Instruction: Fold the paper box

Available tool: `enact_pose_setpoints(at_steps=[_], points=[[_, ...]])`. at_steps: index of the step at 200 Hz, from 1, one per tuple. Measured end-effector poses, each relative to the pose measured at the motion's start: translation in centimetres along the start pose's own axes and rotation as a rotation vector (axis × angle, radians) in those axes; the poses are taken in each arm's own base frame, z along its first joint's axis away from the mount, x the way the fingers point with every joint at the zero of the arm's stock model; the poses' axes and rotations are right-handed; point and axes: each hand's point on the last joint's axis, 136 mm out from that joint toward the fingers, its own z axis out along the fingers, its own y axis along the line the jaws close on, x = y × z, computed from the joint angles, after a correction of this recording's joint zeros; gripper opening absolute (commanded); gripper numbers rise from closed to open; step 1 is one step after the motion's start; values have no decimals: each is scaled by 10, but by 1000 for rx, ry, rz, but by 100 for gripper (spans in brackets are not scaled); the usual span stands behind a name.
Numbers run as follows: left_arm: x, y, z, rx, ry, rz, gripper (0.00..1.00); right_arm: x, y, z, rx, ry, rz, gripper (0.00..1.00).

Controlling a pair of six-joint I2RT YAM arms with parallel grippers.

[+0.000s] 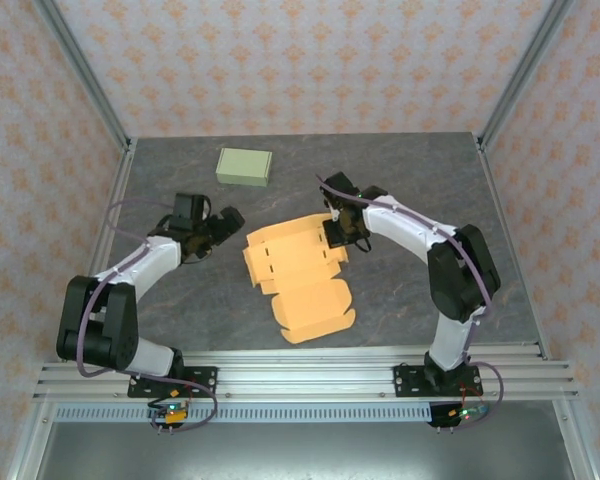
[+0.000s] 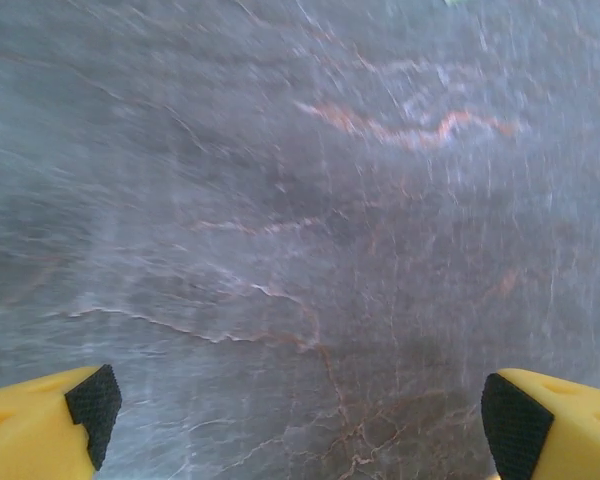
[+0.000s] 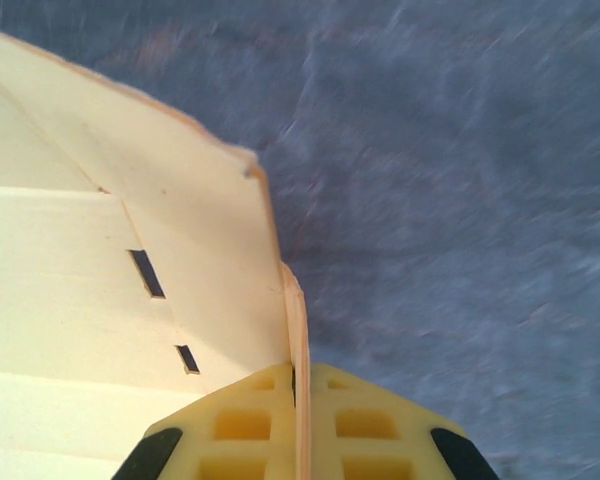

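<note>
The paper box (image 1: 295,275) is an unfolded orange cardboard sheet lying in the middle of the grey table, its panels and flaps spread out, some of them bent up. My right gripper (image 1: 338,236) is at the sheet's far right flap and is shut on it. In the right wrist view that flap's thin edge (image 3: 296,320) runs between the two yellow fingers (image 3: 245,425), with the cream inner face and two slots to the left. My left gripper (image 1: 220,225) hovers left of the sheet, apart from it, open; its yellow fingertips (image 2: 50,425) stand wide over bare table.
A closed pale green box (image 1: 244,166) rests at the back of the table, left of centre. Metal frame posts and patterned walls enclose the table (image 1: 410,180). An aluminium rail (image 1: 310,375) carrying both arm bases runs along the near edge.
</note>
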Motion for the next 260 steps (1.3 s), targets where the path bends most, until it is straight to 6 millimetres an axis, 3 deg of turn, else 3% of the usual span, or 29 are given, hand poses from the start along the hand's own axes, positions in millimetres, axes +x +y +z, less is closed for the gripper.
enact_pose_setpoints(at_steps=[24,38,64,92,125,141,260], points=[[13,-11,9,69,11,37,94,-13,-32,-4,24,-28,40,0],[21,-17,11,91,12,67,94,-11,-39,0,30,-25,47,0],[38,-30,14,124,35,132,94,-3,-35,12,13,-28,40,0],[39,-39,21,165,35,149,91,8,-32,22,-12,-43,53,0],[39,-48,29,203,53,155,91,8,-38,14,-1,-100,64,0],[39,-58,28,234,52,165,100,3,-41,9,16,-134,65,0],[62,-103,20,351,59,249,100,3,-59,10,86,-182,96,0]])
